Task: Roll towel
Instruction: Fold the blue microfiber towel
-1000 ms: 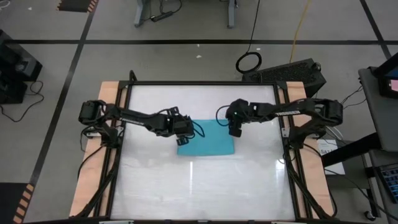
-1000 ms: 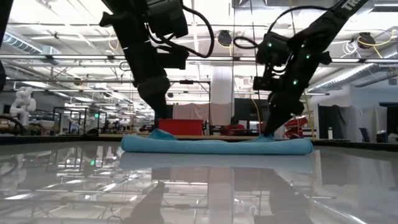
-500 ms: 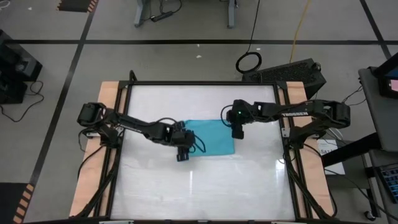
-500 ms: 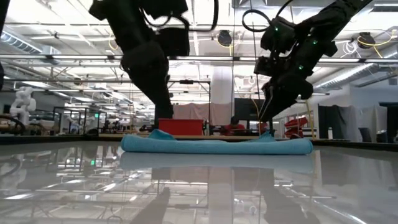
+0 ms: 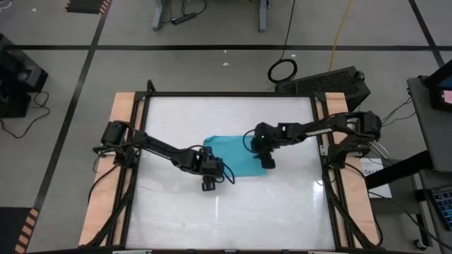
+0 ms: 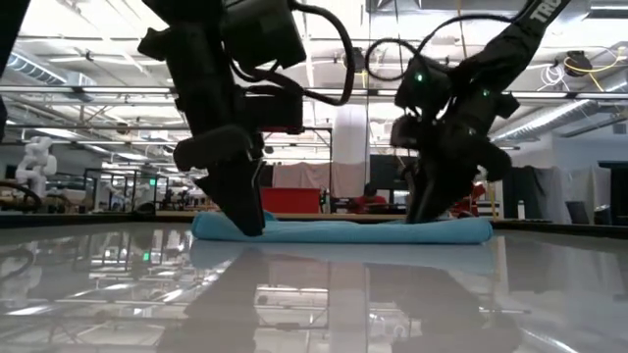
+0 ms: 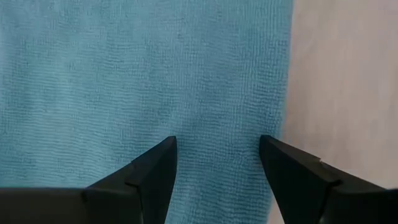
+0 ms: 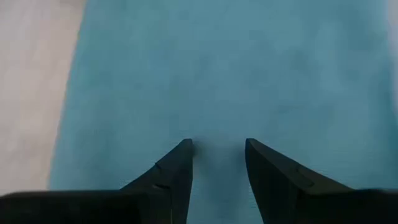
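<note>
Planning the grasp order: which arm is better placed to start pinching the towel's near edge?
The left arm: the left end effector hangs open over the towel at its near-left corner, and the right end effector is closing on its right side. The left looks readier for the near edge.

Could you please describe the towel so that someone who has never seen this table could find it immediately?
Look at the white tabletop; near its middle lies the towel, flat, between the left gripper and right gripper. It is the only turquoise-blue soft cloth there; everything beside it is dark robot arm.
</note>
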Motion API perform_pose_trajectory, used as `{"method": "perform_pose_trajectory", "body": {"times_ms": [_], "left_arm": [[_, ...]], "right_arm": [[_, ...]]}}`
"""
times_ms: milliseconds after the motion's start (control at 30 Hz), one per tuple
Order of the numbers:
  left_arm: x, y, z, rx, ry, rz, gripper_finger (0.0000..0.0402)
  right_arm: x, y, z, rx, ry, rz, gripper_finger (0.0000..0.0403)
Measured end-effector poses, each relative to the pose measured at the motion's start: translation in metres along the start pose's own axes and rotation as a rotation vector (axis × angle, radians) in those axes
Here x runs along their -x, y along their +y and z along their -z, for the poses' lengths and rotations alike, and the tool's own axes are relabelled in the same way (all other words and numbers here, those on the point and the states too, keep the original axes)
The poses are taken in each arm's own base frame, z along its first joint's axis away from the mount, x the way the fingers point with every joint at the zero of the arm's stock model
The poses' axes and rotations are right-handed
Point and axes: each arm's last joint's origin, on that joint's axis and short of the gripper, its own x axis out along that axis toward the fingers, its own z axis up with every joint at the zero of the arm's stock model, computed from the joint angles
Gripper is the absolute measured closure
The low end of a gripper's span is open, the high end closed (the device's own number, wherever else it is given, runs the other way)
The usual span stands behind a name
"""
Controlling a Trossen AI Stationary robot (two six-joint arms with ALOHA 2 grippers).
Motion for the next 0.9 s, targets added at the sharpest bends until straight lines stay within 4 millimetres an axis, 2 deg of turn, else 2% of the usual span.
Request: {"method": "perform_pose_trajectory", "body": {"times_ms": [133,267,467,600,700,800,900], "left_arm": [[-0.002,0.007,0.001,-0.061,0.027,-0.020,0.0165],[-0.003,0.017,0.001,-0.239,0.053,-0.087,0.0165],[-0.009,0.050,-0.007,-0.428,0.051,-0.274,0.0165],[-0.012,0.079,-0.013,-0.419,0.048,-0.353,0.0165],[-0.011,0.092,-0.016,-0.385,0.057,-0.380,0.0165],[0.000,0.094,-0.022,-0.350,0.040,-0.392,0.0165],[0.013,0.084,-0.029,-0.315,-0.032,-0.367,0.0165]], "right_arm": [[-0.005,0.014,0.006,-0.050,0.076,-0.130,0.0271],[-0.009,0.040,0.005,-0.088,0.127,-0.219,0.0275],[-0.017,0.087,-0.010,-0.090,0.030,-0.283,0.0276],[-0.016,0.105,-0.024,-0.068,-0.110,-0.310,0.0276],[-0.012,0.111,-0.029,-0.050,-0.122,-0.321,0.0276],[0.000,0.115,-0.030,0.009,-0.120,-0.325,0.0276],[0.013,0.121,-0.027,0.123,-0.105,-0.294,0.0276]]}}
